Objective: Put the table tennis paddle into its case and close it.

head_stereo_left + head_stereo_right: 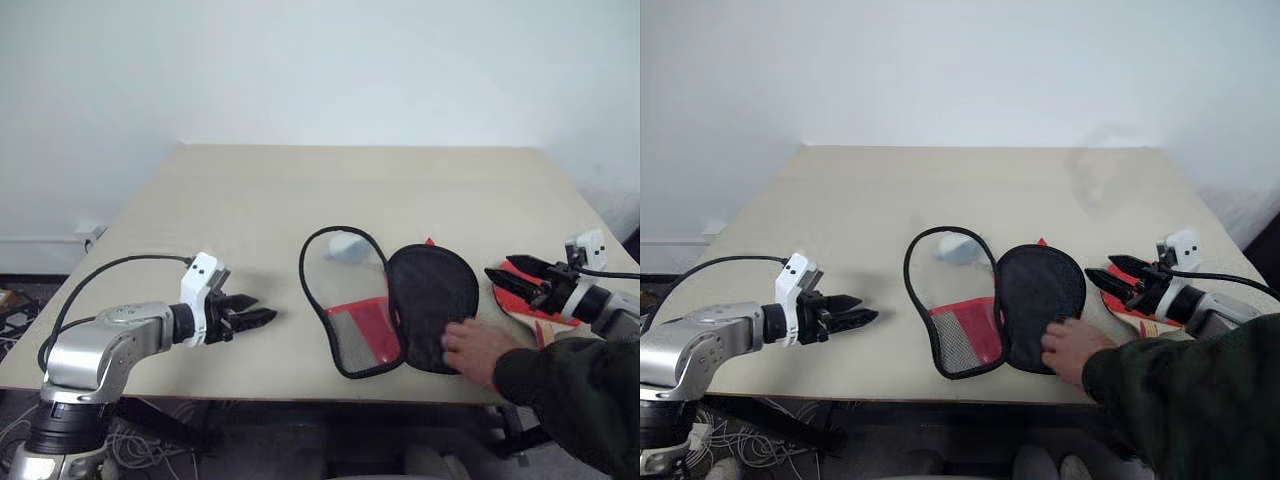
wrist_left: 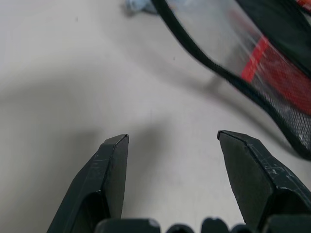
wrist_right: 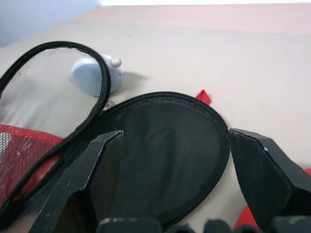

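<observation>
Right gripper (image 1: 508,278) open over paddle (image 1: 527,300), so I'd grab the handle low, clear of the open case (image 1: 400,305).

Legible text, labels, brands, numbers, signs: none. The case (image 1: 400,300), lying open on the table (image 1: 300,190), shows black lining, black piping and a red mesh-fronted panel, with no wording or logo that can be read. The table tennis paddle (image 1: 520,295) shows only a bare red face. No printed marking can be made out on any other surface.
</observation>
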`<state>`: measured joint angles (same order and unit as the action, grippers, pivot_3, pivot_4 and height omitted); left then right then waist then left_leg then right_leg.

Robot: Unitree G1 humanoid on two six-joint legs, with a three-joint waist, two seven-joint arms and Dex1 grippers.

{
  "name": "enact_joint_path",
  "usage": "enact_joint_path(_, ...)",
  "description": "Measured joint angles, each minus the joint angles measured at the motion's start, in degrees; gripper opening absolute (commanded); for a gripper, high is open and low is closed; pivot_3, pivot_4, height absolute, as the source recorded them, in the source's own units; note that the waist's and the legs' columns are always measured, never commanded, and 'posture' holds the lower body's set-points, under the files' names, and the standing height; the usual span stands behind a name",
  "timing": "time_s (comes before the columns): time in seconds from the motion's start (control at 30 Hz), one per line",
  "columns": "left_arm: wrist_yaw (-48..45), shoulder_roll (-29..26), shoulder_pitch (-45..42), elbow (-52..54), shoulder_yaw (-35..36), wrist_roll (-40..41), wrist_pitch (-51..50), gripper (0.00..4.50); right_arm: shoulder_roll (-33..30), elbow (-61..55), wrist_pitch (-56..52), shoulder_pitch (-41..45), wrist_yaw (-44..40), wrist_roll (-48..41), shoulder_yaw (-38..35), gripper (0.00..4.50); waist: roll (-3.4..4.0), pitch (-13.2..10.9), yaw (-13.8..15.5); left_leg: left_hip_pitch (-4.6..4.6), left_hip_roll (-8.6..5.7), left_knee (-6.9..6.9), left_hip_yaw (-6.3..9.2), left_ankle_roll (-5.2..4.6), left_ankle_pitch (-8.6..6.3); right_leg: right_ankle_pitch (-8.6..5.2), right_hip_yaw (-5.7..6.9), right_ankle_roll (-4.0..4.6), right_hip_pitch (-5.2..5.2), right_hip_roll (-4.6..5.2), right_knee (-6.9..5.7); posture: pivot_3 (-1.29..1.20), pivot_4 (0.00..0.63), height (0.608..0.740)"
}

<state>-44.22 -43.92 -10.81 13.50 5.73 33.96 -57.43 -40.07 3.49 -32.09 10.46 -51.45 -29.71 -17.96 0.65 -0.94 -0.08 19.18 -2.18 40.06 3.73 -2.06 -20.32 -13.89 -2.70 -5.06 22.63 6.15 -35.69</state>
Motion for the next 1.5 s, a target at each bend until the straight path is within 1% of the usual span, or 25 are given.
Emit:
enact_joint_path(0.13, 0.1, 1.2, -0.4, 0.0, -1.6, -0.2, 0.0, 3.11, 0.0, -0.2, -0.1, -1.4, 0.7, -0.4, -1.4, 3.67, 0.00, 0.0, 0.2, 0.00, 0.01, 0.00, 0.01, 0.00, 0.00, 0.00, 0.00, 0.00, 0.01, 0.00, -0.01, 0.00, 0.000, 0.716)
enact_joint_path(0.5, -1.0, 1.6, -2.2, -0.5, -3.5, 0.2, -0.2, 3.11, -0.1, -0.5, -0.7, -3.8, 5.1, -1.0, -3.2, 3.67, 0.00, 0.0, 0.3, 0.00, 0.00, 0.02, 0.00, -0.01, 0.01, 0.00, 0.01, 0.00, -0.04, -0.01, 0.00, 0.00, 0.000, 0.716)
enact_joint_path(0.63, -1.2, 4.3, -5.7, -1.3, -6.7, 0.0, -0.2, 3.11, -2.7, 1.7, -2.9, -5.1, 8.8, 0.6, -4.9, 3.67, -0.02, 0.0, 0.6, 0.00, -0.02, 0.06, 0.02, -0.01, 0.01, 0.00, 0.03, 0.00, -0.06, -0.01, 0.01, 0.00, 0.000, 0.716)
enact_joint_path(0.77, -1.5, 7.3, -9.2, -2.5, -10.6, -1.1, 0.8, 3.11, -4.4, 1.3, -5.3, -8.9, 10.6, 1.3, -6.4, 3.67, -0.02, 0.0, 0.6, -0.02, 0.00, 0.06, -0.01, -0.01, 0.01, 0.00, 0.01, 0.00, -0.09, -0.03, 0.00, 0.00, 0.000, 0.716)
enact_joint_path(0.83, -2.1, 8.5, -10.8, -4.5, -13.1, -2.2, 2.3, 3.11, -4.3, 0.3, -6.2, -11.5, 11.7, 1.8, -6.5, 3.67, -0.03, 0.0, 0.6, -0.02, 0.00, 0.06, -0.03, -0.01, 0.01, 0.00, 0.00, 0.00, -0.09, -0.04, 0.00, 0.00, 0.000, 0.716)
enact_joint_path(0.93, -4.2, 8.7, -12.3, -7.7, -15.8, -4.0, 4.8, 3.11, -4.0, -3.5, -9.6, -15.8, 13.6, 1.5, -7.1, 3.67, 0.00, 0.0, 0.5, -0.02, 0.03, 0.05, -0.07, -0.02, 0.01, 0.00, -0.04, 0.00, -0.07, -0.08, 0.00, 0.00, 0.000, 0.716)
enact_joint_path(1.07, -6.8, 8.8, -12.7, -10.0, -17.1, -5.2, 7.3, 3.11, -3.6, -9.9, -14.5, -20.6, 15.2, -0.1, -9.0, 3.67, -0.03, 0.0, 0.6, -0.02, 0.03, 0.06, -0.07, -0.04, 0.00, 0.00, -0.04, -0.01, -0.11, -0.08, 0.01, 0.00, 0.000, 0.716)
enact_joint_path(1.27, -9.2, 9.9, -13.6, -10.6, -19.7, -6.6, 9.4, 3.11, -1.9, -13.3, -16.9, -23.2, 17.3, -1.1, -11.0, 3.67, -0.09, -0.1, 0.6, -0.03, 0.02, 0.09, -0.01, -0.05, 0.00, -0.01, 0.01, -0.02, -0.15, -0.08, 0.01, 0.00, 0.000, 0.716)
enact_joint_path(1.4, -10.4, 10.7, -15.9, -11.4, -20.6, -7.9, 10.6, 3.11, -1.2, -13.5, -16.9, -23.5, 18.8, 0.0, -9.7, 3.67, -0.09, -0.1, 0.6, -0.04, 0.03, 0.11, -0.05, -0.06, 0.00, -0.01, -0.01, -0.02, -0.15, -0.10, 0.01, 0.00, 0.000, 0.716)
enact_joint_path(1.5, -11.2, 11.3, -16.9, -11.9, -20.9, -8.5, 10.9, 3.11, -1.2, -12.7, -16.3, -22.0, 19.5, 1.3, -7.6, 3.67, -0.11, -0.1, 0.6, -0.07, 0.05, 0.11, -0.05, -0.05, 0.00, -0.01, -0.01, -0.02, -0.17, -0.13, 0.01, 0.00, 0.000, 0.716)
